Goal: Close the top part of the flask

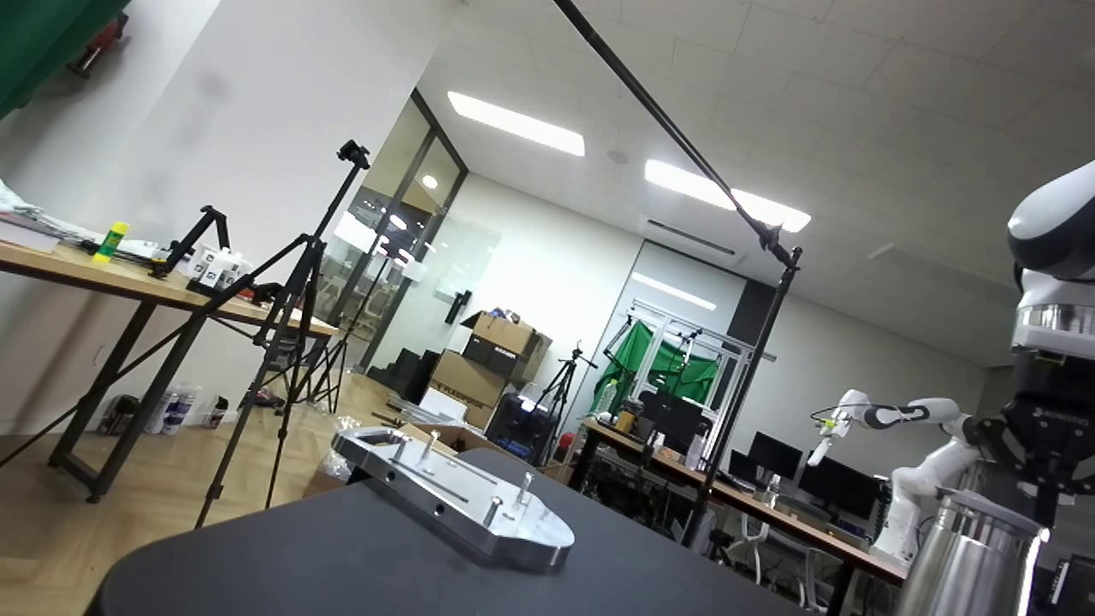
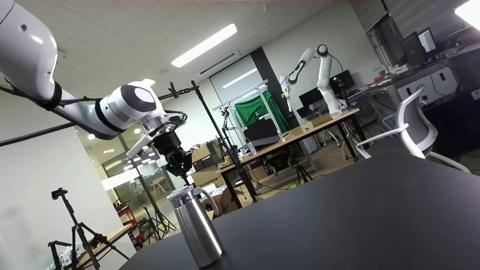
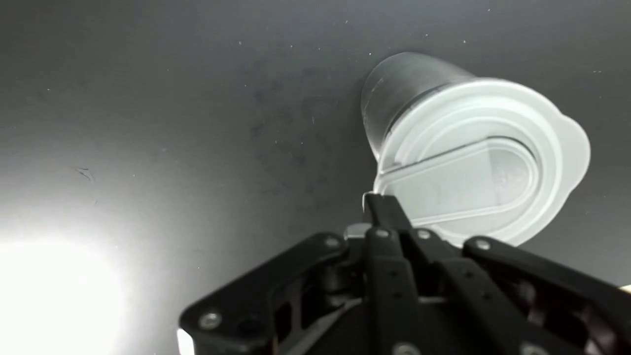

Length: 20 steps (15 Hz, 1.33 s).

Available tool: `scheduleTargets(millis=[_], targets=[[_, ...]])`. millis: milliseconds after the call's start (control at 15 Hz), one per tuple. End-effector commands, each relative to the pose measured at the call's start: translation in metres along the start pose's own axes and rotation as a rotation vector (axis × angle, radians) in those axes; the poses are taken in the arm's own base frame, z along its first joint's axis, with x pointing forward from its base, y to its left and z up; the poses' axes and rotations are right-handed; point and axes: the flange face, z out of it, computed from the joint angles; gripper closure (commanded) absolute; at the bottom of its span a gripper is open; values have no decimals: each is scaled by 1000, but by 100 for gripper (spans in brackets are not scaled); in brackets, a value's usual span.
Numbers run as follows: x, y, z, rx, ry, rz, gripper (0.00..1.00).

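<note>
Showing the flask (image 1: 971,565) toward four o'clock in an exterior view, below the downturned gripper (image 1: 1046,513). Stands upright toward seven o'clock in an exterior view, on the dark table (image 2: 318,217), likely for a firm base under pushing. In the wrist view, puts the lid (image 3: 473,165) at two o'clock from fingers (image 3: 394,214) pressed together, likely to nudge rather than pinch.

Flask (image 1: 973,560) partly outside an exterior view
</note>
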Motion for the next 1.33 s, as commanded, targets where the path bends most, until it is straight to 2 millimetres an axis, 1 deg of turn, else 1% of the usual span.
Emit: scheduleTargets(millis=[0, 400, 467, 533, 733, 800, 1133, 1267], targets=[[-1, -6, -9, 7, -4, 20, 100], [-25, -13, -64, 57, 37, -28, 100], [-28, -12, -71, 56, 35, -32, 74], [-32, -11, -77, 50, 28, -38, 73], [-39, -7, -88, 35, 7, -40, 54], [-40, -6, -90, 31, -3, -39, 46], [-41, 0, -88, 18, -40, -33, 13], [-42, 2, -87, 13, -52, -33, 1]])
